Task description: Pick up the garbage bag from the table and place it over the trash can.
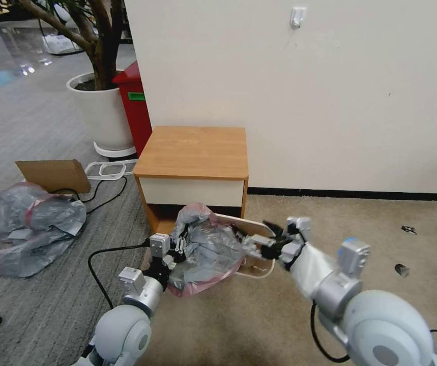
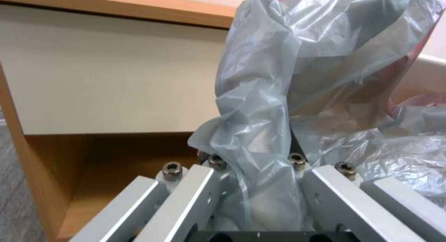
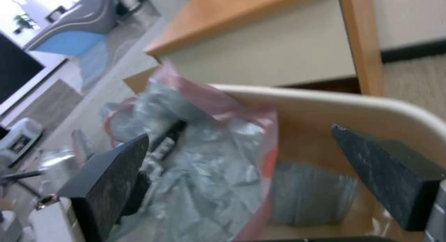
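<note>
Bag (image 1: 205, 251): thin, crinkled, translucent grey, pink-red rim band; bunched over left half of can (image 1: 259, 272), rim band hanging over near-left edge. Can: cream-white, tilted, on carpet at 6 o'clock of table (image 1: 193, 152), touching its front. Left gripper (image 1: 177, 249) at 9 o'clock of can, fingers clenched on fold of bag. Right gripper (image 1: 271, 239) at 2 o'clock of can, black pads (image 3: 385, 172) spread wide, straddling can rim, holding nothing. Red bin (image 1: 134, 107) at 11 o'clock of table; green label, writing unreadable.

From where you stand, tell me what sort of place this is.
Probably an office or lobby corner: carpeted floor, a large potted tree on it, and a tall red bin beside a bedside cabinet.
</note>
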Available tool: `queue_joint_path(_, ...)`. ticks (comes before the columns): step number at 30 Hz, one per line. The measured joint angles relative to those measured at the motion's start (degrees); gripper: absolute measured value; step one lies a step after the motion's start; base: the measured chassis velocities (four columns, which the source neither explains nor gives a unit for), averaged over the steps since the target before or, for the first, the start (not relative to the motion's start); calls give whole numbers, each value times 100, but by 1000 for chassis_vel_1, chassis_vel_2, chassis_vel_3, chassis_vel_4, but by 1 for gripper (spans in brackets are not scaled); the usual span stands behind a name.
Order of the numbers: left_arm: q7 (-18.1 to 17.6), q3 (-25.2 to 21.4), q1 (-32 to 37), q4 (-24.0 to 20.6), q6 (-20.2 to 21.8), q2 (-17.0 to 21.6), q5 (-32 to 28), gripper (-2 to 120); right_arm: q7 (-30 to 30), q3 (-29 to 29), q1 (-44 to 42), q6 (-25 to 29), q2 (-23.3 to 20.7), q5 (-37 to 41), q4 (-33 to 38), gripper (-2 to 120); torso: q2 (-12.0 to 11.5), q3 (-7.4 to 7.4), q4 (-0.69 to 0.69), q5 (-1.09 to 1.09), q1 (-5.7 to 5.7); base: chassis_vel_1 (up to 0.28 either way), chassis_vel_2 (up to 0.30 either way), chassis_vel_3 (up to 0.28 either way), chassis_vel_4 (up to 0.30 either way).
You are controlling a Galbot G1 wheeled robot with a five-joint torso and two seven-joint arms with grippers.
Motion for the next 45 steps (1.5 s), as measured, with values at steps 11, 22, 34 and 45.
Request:
queue_joint_path(11, 142, -3, -9, 33, -159, -36, 40, 7, 614, -305, 235, 92, 500, 479, -442, 86, 0, 0, 0, -1, 0, 0, 0, 0, 0)
queue_joint_path(22, 213, -51, 70, -3, -225, -43, 40, 7, 786, -401, 275, 322, 780, 801, -582, 45, 0, 0, 0, -1, 0, 0, 0, 0, 0)
queue_joint_path(34, -102, -30, 105, -59, 30, -86, -542, 7, 749, -411, 245, 392, 778, 680, -544, 0, 0, 0, 0, 0, 0, 0, 0, 0, 0)
queue_joint_path(45, -457, -50, 77, -29, 231, -119, -895, 7, 531, 25, 104, 391, 550, 536, -64, 0, 0, 0, 0, 0, 0, 0, 0, 0, 0)
